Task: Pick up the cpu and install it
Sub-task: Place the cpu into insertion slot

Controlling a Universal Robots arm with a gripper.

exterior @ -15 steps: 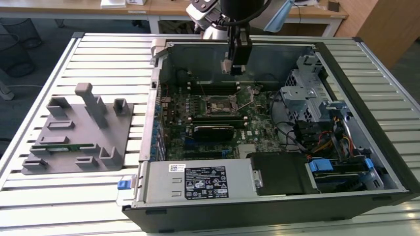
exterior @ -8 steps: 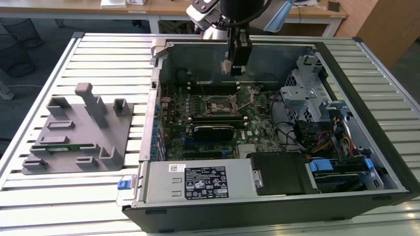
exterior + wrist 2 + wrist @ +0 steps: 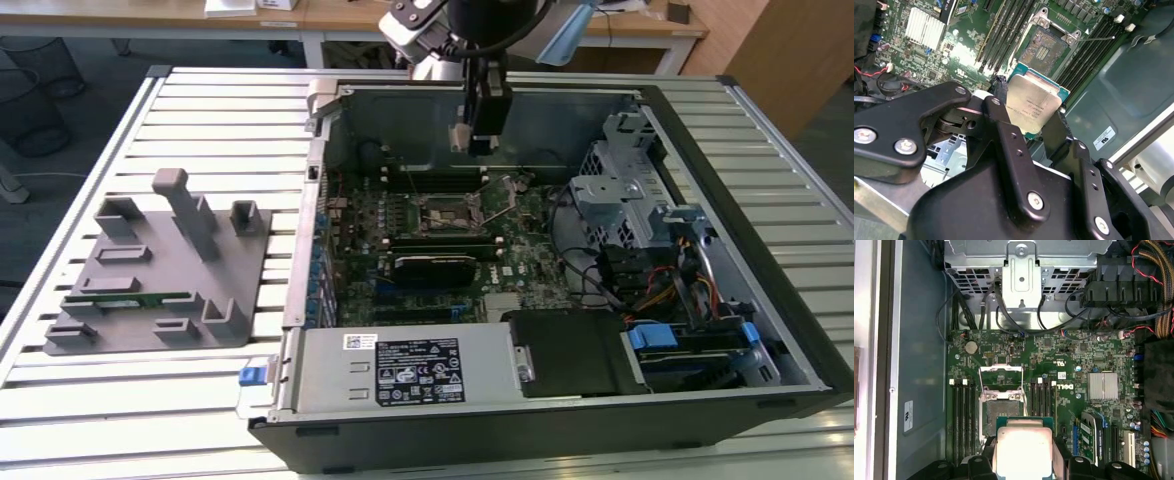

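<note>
An open computer case point(image 3: 787, 330) is seen lying on its side on a slatted metal surface point(image 3: 200, 100). The motherboard point(image 3: 534, 265) is laid bare inside it. In the exterior view, the gripper point(image 3: 478, 135) is hung from the arm over the far part of the case, above the board.

The cpu point(image 3: 1033, 105) is held clear of the board in both wrist views. Its shiny silver top and green rim are clamped at two opposite edges between the black fingers point(image 3: 1004, 130), which are closed tight against it. The chip is tilted in the second wrist view.

The silver-framed socket point(image 3: 1000, 412) is seen on the board close to the held chip and apart from it. Its cover frame is raised and its contacts are exposed. Long dark memory slots point(image 3: 963, 415) run along both sides of the socket. A ribbed silver heatsink point(image 3: 1103, 386) is fixed further along the board.

Toward the exterior view's left, a grey fixture plate point(image 3: 187, 250) rests on the surface beside the case. A thin green memory stick point(image 3: 127, 297) is laid on it.
</note>
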